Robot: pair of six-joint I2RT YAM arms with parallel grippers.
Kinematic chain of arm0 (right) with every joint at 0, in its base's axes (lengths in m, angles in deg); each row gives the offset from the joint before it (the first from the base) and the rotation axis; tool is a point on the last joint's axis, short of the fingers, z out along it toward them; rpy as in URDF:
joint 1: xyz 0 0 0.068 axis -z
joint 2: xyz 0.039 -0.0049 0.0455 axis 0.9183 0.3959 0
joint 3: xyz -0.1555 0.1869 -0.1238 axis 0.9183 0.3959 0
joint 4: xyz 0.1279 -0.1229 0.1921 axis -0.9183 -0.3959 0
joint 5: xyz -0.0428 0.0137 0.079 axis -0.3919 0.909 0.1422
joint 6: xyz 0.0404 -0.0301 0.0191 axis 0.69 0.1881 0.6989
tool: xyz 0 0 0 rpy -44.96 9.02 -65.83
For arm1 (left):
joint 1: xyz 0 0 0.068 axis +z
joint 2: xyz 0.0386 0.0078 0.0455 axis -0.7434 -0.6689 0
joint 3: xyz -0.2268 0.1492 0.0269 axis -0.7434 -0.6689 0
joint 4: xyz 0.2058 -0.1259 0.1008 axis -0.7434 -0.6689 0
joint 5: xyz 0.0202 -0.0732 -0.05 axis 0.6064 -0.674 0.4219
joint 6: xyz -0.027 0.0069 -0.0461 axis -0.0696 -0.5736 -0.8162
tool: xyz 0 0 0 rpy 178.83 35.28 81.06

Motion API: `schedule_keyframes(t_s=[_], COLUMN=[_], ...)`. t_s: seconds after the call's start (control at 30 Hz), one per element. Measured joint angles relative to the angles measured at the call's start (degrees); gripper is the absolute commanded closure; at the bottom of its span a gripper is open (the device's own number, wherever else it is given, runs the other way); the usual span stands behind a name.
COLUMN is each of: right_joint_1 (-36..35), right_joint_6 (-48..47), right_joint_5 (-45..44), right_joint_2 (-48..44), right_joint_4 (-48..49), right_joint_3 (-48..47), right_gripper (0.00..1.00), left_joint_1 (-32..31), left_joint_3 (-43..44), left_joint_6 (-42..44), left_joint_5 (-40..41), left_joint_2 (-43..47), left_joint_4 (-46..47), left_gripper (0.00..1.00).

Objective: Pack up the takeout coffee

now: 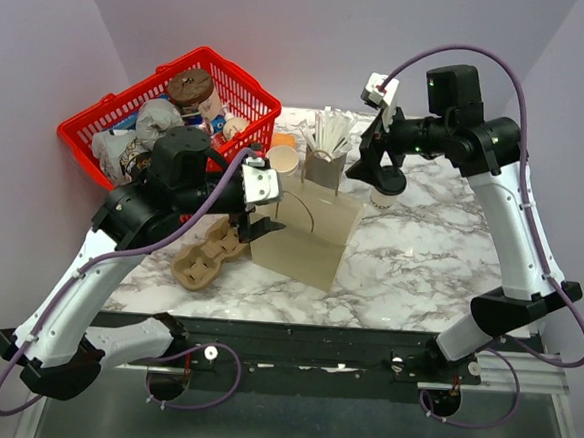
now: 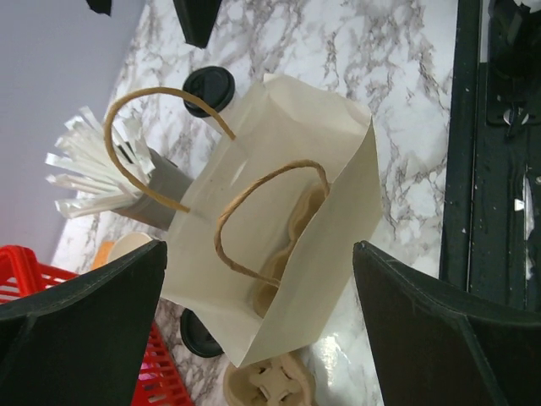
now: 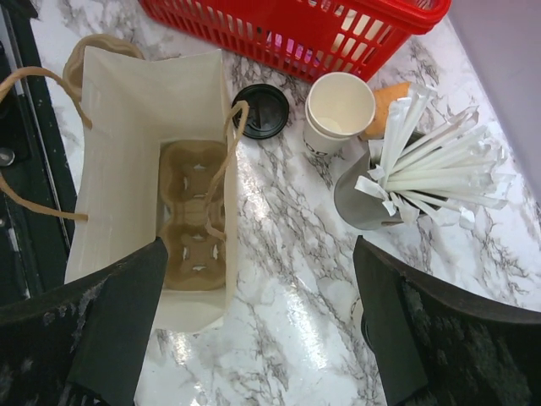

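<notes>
Readable text: none in any of the three views.
Stack of paper cups (image 3: 338, 114): a small dark printed mark low on the side, too small to read.
Packets (image 1: 159, 119) in the red basket (image 1: 249, 94): printed wrappers, blurred beyond reading.

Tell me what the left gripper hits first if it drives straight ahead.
The left gripper would probably meet the paper bag at its open top first, though depth is unclear.
</notes>
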Motion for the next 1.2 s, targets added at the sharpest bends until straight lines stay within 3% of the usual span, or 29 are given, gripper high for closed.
schedule_keyframes(t_s=[0.17,0.5,0.67,0.87,1.03,1.2], right_joint_1=[0.0,0.0,0.0,0.0,0.0,-0.2], right_joint_6=[-0.4,-1.7,-4.5,-7.0,-7.5,-7.8], right_joint_5=[1.7,7.4,7.9,7.8,7.8,7.8], right_joint_2=[0.4,10.8,9.0,8.5,9.2,10.5], right_joint_4=[-0.1,-1.8,-3.5,-5.9,-6.5,-6.5], right_joint_3=[0.8,-5.2,0.3,7.1,7.4,7.0], right_gripper=[0.04,0.12,0.19,0.34,0.55,0.67], left_joint_1=[0.0,3.5,5.9,11.3,13.8,15.7], left_joint_3=[0.4,3.6,3.3,-1.1,-3.7,-4.4], left_joint_6=[-2.3,-7.4,-6.9,-7.3,-7.8,-8.5], left_joint_5=[2.8,7.6,10.6,11.6,11.6,11.3], left_joint_2=[0.6,0.0,1.6,5.7,8.1,9.1], left_joint_4=[3.2,6.0,5.9,7.0,6.8,7.0], left_gripper=[0.02,0.02,0.02,0.02,0.02,0.02])
